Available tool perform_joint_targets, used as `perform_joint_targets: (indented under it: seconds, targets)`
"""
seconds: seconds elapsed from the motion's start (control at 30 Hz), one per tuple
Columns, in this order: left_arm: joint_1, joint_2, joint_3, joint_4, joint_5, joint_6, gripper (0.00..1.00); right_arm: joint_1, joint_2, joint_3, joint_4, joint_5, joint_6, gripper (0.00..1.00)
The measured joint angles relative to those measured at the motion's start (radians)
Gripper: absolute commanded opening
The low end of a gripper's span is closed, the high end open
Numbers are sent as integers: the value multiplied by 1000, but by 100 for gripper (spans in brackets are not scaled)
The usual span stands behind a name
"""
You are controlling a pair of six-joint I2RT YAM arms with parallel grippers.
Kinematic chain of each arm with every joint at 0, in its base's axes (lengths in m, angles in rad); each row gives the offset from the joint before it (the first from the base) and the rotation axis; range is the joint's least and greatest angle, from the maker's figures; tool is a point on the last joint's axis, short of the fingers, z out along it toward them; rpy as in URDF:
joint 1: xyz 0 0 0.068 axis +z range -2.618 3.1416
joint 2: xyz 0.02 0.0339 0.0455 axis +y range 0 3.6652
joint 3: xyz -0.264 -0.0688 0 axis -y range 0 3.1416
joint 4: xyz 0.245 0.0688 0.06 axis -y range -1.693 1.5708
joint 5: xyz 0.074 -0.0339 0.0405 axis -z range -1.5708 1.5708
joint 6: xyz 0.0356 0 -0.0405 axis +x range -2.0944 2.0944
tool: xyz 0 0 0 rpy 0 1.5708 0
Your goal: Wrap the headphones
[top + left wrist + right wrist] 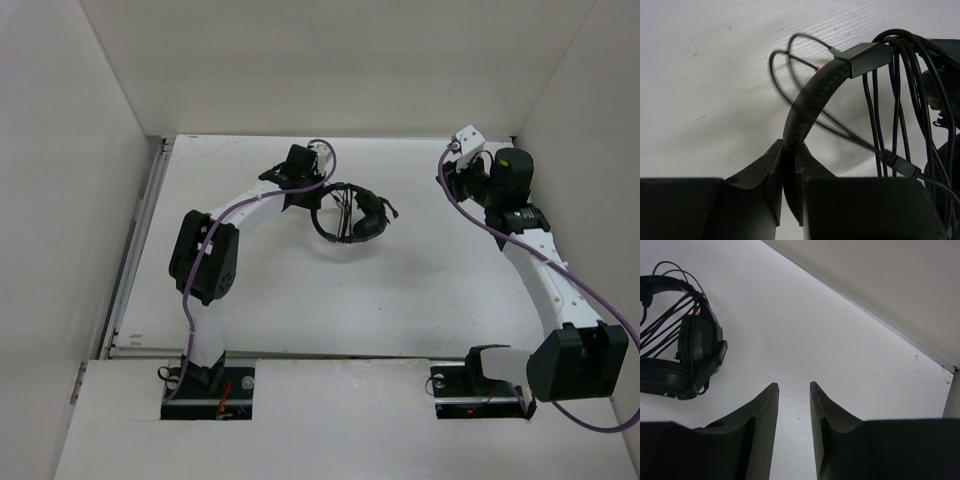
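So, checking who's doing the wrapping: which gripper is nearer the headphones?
Left. The left gripper is shut on the headphones, at the headband; the right gripper hovers open, well off to their right.

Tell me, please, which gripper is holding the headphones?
The left gripper: its jaws pinch the headphones by the headband, while the right gripper stands apart, open and empty.

Entry, left wrist view: headphones (812,95), earcups cut off by the right edge of the frame. The foot of the headband is hidden between the fingers of the left gripper (789,152), bottom centre. The cable (897,164) has blurred far loops, upper middle (red speck there, too small to name).

Entry, right wrist view: headphones cut by the left edge, one earcup showing.

Entry, top view: cable turns too fine to count.
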Motion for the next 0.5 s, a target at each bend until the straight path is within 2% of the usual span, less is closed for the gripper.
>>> perform_joint_targets:
  seconds: [0.5]
  targets:
    - [64,190,58,18,14,-13,5,-35,-20,-43,-24,-6,-1,36]
